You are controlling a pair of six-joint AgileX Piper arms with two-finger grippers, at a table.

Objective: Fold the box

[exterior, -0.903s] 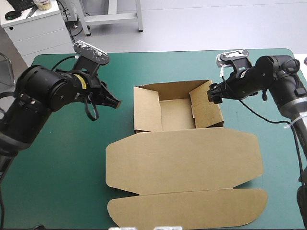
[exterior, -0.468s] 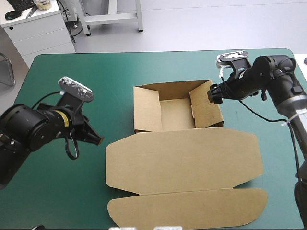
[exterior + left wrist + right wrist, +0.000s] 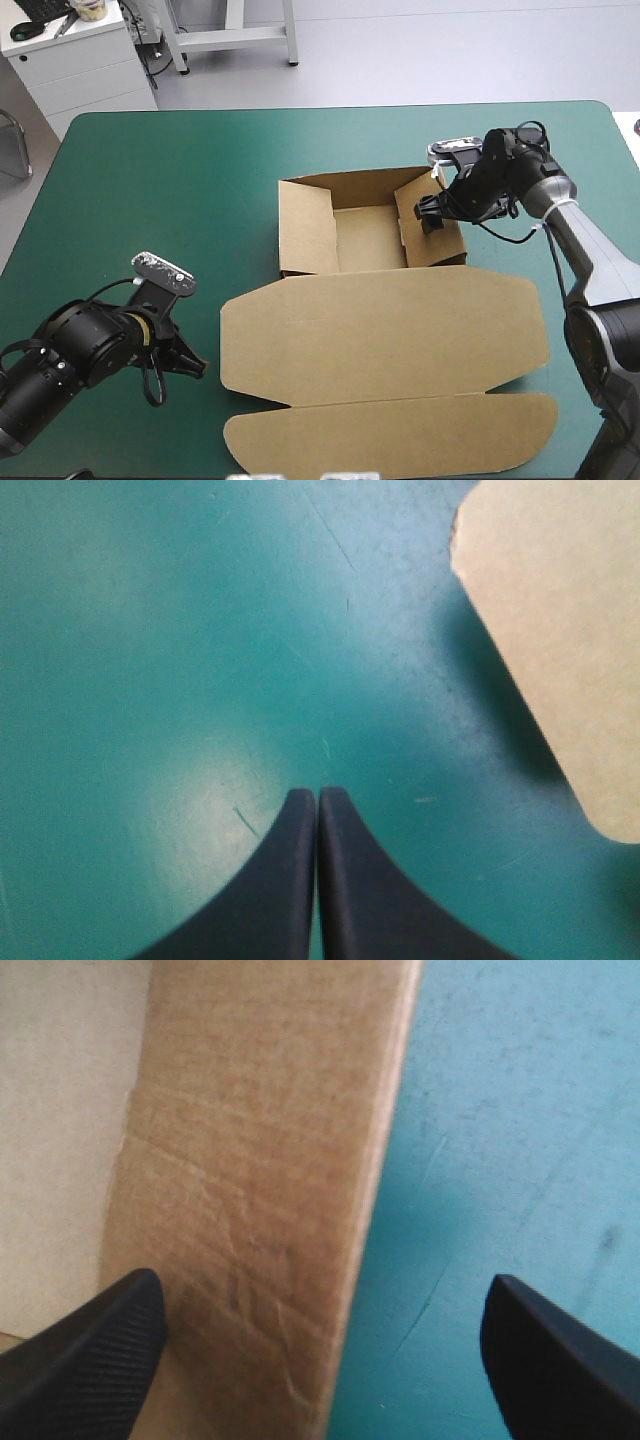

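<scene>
Now the box (image 3: 370, 240) sits at the middle of the counter (image 3: 200, 170) as an open tray. Its left wall (image 3: 305, 230), far wall (image 3: 360, 187) and right wall (image 3: 445, 245) stand raised around a bare floor. The lid (image 3: 385, 335) lies flat on the teal-green cover (image 3: 130, 250), reaching from the tray's near side toward the counter's near edge. A long flap with rounded ends (image 3: 390, 435) lies flat beyond the lid, close to that edge.

The right gripper (image 3: 432, 212) is at the tray's right wall, toward its far end, with the arm coming in from the counter's right side. In the right wrist view this gripper (image 3: 322, 1290) is wide open and holds nothing. The wall (image 3: 260, 1160) stands between its black fingers; one finger (image 3: 90, 1350) is on the tray's inner side and the other (image 3: 560, 1360) is out over the cover. Neither finger clearly touches the board.

The left gripper (image 3: 200, 368) is low over the counter's near-left part, just beside the lid's left end and apart from it. In the left wrist view its fingers (image 3: 280, 880) are pressed together into one pointed arch with nothing between them. They are over bare cover, and a rounded corner of the lid (image 3: 560, 650) lies ahead and off to one side.
</scene>
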